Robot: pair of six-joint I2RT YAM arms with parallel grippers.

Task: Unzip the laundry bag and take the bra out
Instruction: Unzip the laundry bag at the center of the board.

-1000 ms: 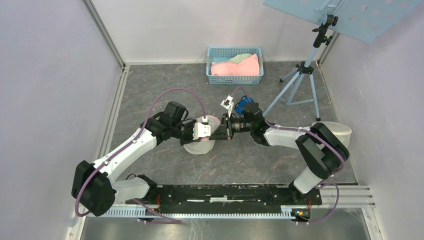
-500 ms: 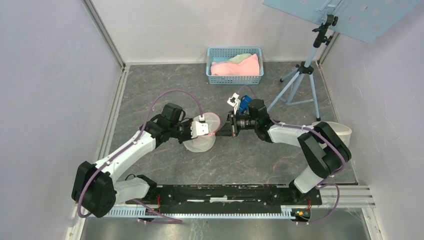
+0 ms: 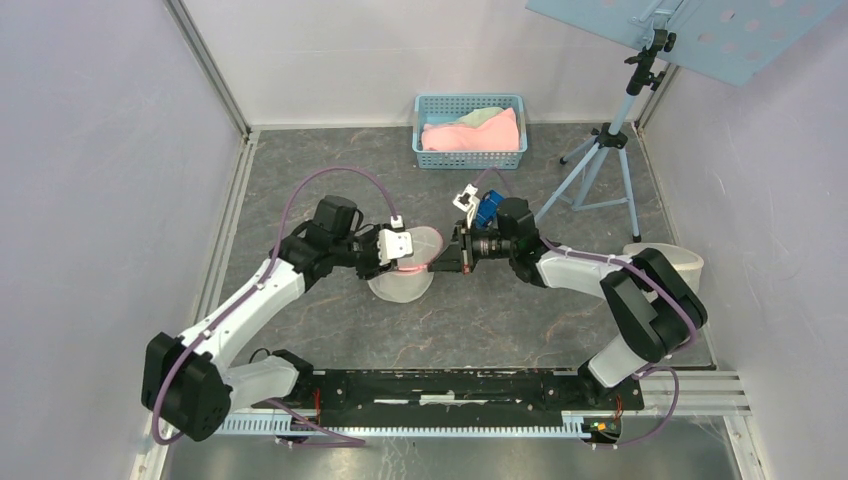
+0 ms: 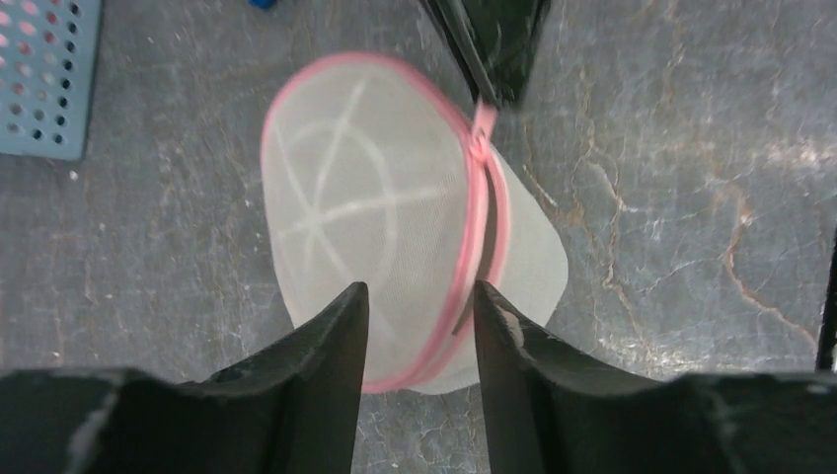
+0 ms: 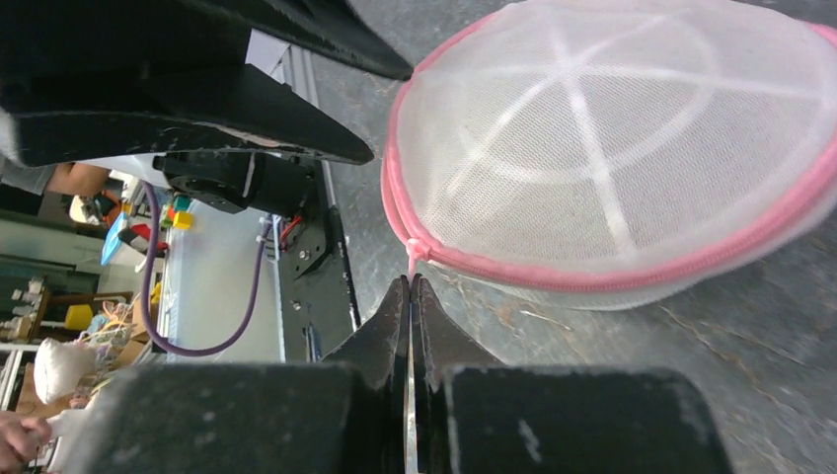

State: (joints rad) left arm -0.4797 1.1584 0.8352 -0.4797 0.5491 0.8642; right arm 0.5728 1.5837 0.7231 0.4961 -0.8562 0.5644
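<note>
The laundry bag (image 3: pixel 404 278) is a white mesh dome with a pink zipper, lying mid-table. My right gripper (image 3: pixel 441 262) is shut on the pink zipper pull (image 5: pixel 410 259) at the bag's right edge; in the right wrist view the right gripper (image 5: pixel 411 283) pinches it at the fingertips. The left gripper (image 3: pixel 398 254) hovers over the bag's left side. In the left wrist view that gripper (image 4: pixel 419 301) is open, and the bag (image 4: pixel 365 197) and its zipper seam (image 4: pixel 474 247) show between the fingers. The bra is hidden; the mesh shows only white ribs.
A blue basket (image 3: pixel 470 150) with pink and green cloth stands at the back; its corner shows in the left wrist view (image 4: pixel 39 79). A tripod stand (image 3: pixel 600 160) stands back right, and a white tub (image 3: pixel 690 262) sits by the right wall.
The right gripper stayed about where it was, still holding the zipper pull. The left gripper shifted slightly toward the back over the bag; its fingers closed briefly and now stand apart.
</note>
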